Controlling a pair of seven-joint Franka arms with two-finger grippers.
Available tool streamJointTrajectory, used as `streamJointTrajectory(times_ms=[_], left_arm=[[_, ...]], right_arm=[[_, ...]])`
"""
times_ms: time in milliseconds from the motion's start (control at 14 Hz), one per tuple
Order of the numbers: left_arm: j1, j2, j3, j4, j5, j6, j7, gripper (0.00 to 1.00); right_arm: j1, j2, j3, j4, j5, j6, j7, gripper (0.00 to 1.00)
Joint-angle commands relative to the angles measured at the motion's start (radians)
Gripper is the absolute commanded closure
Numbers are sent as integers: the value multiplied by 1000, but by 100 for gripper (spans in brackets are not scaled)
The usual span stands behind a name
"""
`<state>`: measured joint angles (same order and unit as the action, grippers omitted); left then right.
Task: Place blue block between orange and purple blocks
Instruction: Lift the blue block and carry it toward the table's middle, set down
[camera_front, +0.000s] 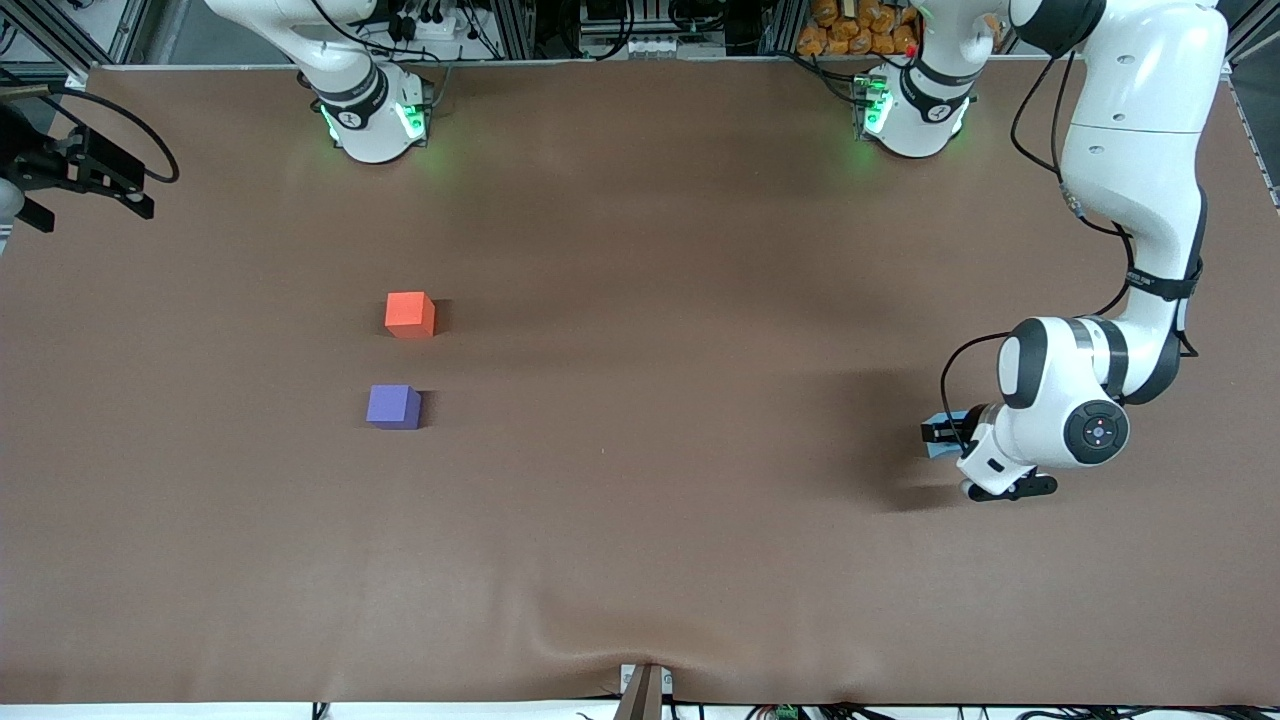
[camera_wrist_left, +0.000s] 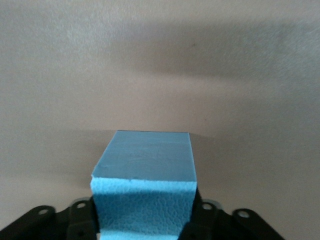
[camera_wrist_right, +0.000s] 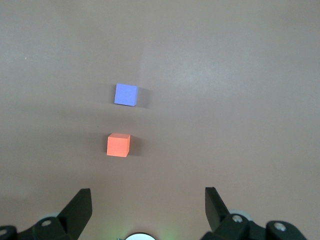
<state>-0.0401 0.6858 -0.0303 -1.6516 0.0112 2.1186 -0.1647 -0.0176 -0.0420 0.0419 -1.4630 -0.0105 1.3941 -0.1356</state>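
Observation:
The blue block (camera_wrist_left: 144, 165) sits between the fingers of my left gripper (camera_wrist_left: 145, 220), which is closing on it. In the front view the left gripper (camera_front: 941, 432) is low at the table toward the left arm's end, and only a sliver of the blue block (camera_front: 937, 450) shows. I cannot tell if the block touches the cloth. The orange block (camera_front: 410, 314) and the purple block (camera_front: 393, 407) lie toward the right arm's end, the purple one nearer the front camera, with a gap between them. My right gripper (camera_wrist_right: 147, 191) is open and empty, high above both blocks (camera_wrist_right: 119, 145) (camera_wrist_right: 125, 94).
A brown cloth (camera_front: 640, 520) covers the table. The right gripper (camera_front: 88, 205) shows at the edge of the front view, at the right arm's end. A wide bare stretch of cloth lies between the blue block and the other two blocks.

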Motion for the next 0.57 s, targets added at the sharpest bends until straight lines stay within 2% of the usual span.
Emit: streamJointTrajectory(times_ms=[0,286,500], left_arm=[[-18,-17,0,25,10,1,-15,100],[-134,-89,-10,15,38,-12,-91,100],[-317,-109,-11,21,24,-69,-244,100]], right_arm=[[-7,4,4,7,17,0,-10,0],[-7,4,4,7,17,-1,-9,0],[-5,4,4,7,17,-1,-10,0]])
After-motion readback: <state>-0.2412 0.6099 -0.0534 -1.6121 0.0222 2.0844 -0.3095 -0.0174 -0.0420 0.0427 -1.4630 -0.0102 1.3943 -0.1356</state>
